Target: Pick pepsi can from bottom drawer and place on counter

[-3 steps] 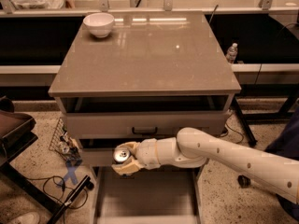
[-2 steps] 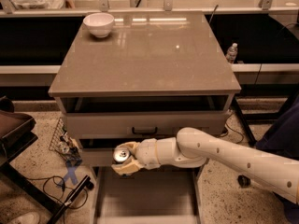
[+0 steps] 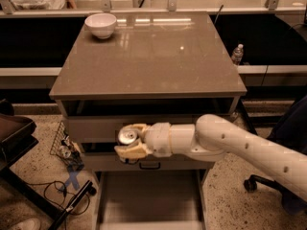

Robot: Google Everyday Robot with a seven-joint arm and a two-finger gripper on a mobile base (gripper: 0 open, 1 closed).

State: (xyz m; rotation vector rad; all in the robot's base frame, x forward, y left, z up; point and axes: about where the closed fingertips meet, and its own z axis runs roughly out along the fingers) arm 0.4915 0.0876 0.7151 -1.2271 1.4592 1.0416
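My gripper [image 3: 130, 139] is shut on the pepsi can [image 3: 127, 136], whose silver top faces up. It holds the can in front of the pale drawer fronts, above the left part of the open bottom drawer [image 3: 148, 202], a grey tray with a plain floor. The white arm reaches in from the right. The taupe-brown counter [image 3: 148, 56] lies above and behind the can.
A white bowl [image 3: 100, 25] stands at the counter's far left corner. A clear plastic bottle [image 3: 237, 53] stands on a ledge to the right. Cables and a wire basket [image 3: 64, 145] lie on the floor at left. A chair base [image 3: 259, 183] is at right.
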